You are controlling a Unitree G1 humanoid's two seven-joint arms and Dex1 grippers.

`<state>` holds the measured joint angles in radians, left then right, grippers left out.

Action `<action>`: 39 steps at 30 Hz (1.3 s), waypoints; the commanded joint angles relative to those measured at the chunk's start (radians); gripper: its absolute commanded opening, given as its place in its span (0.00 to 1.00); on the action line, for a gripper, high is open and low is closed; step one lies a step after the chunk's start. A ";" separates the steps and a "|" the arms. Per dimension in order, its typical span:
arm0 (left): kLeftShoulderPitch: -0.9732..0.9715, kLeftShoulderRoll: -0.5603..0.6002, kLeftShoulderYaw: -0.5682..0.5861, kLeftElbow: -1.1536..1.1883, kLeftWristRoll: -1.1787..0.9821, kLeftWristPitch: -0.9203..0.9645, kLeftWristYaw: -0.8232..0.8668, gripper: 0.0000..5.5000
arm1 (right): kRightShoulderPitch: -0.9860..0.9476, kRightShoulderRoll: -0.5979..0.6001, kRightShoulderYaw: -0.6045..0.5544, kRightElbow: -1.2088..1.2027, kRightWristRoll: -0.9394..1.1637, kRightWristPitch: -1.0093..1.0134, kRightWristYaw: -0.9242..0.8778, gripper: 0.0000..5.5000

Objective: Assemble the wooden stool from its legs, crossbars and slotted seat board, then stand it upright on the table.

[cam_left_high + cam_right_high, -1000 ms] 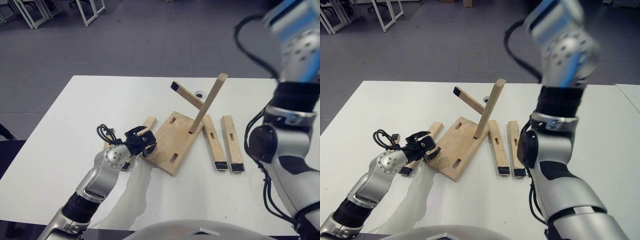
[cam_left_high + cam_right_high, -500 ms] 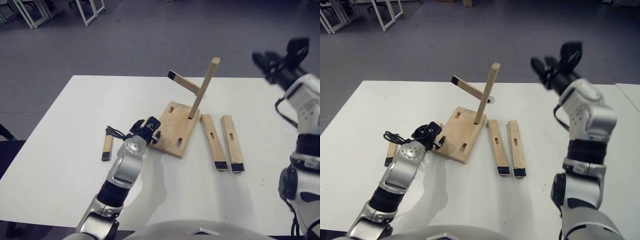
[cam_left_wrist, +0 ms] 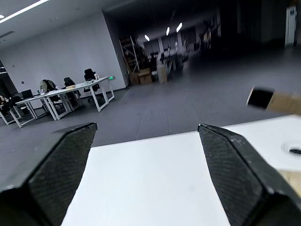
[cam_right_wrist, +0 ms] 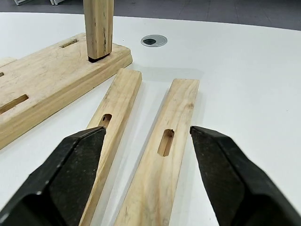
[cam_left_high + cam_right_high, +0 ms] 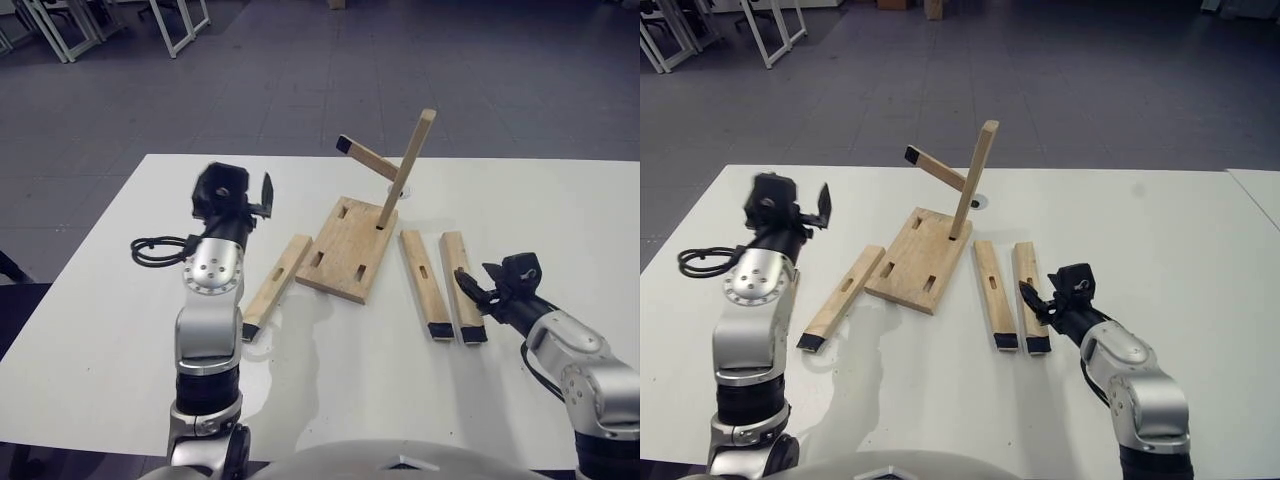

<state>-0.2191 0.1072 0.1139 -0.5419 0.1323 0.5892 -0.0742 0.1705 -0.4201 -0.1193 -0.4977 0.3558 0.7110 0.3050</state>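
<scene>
Your right claw (image 4: 146,134), fingers spread, hovers over the outer leg (image 4: 181,103) lying flat on the counter (image 4: 244,70) near the seat board (image 4: 47,80); it looks light, stiff and smooth, so pinch its long edges mid-length, with your left claw (image 3: 146,127) raised and open too.

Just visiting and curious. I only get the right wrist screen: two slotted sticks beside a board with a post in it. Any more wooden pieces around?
Observer: Yes, a third slotted leg lies on the seat board's other side, toward the robot's left.
Visitor: Does that post carry anything higher up?
Observer: The upright leg leans, and a black-tipped crossbar juts sideways from it.
Visitor: Where's the other claw?
Observer: The left claw is raised over the table's left part, open and empty.
</scene>
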 commanded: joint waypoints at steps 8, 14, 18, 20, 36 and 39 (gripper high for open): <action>0.004 0.031 -0.002 -0.116 -0.018 -0.060 0.016 0.73 | 0.096 -0.001 0.042 0.047 -0.071 -0.032 0.014 0.67; 0.029 0.026 -0.024 -0.111 -0.023 -0.063 0.022 0.73 | 0.146 -0.003 0.061 0.022 -0.133 0.003 -0.032 0.67; 0.025 0.024 -0.033 -0.108 -0.028 -0.059 0.023 0.73 | 0.202 0.018 0.076 0.022 -0.175 0.002 -0.075 0.67; 0.024 0.024 -0.038 -0.105 -0.030 -0.060 0.023 0.73 | 0.200 0.035 0.059 0.034 -0.169 -0.022 -0.077 0.67; -0.033 -0.018 0.008 -0.003 -0.143 -0.035 0.008 0.73 | -0.366 0.110 -0.142 0.208 0.013 -0.039 -0.110 0.38; -0.083 -0.109 0.080 0.001 -0.381 0.083 -0.032 0.73 | -0.534 0.094 -0.167 0.174 0.098 -0.009 -0.087 0.38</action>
<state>-0.2585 0.0519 0.1536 -0.5493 -0.1159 0.5909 -0.0769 -0.2712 -0.3151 -0.2693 -0.2910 0.4009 0.6782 0.2030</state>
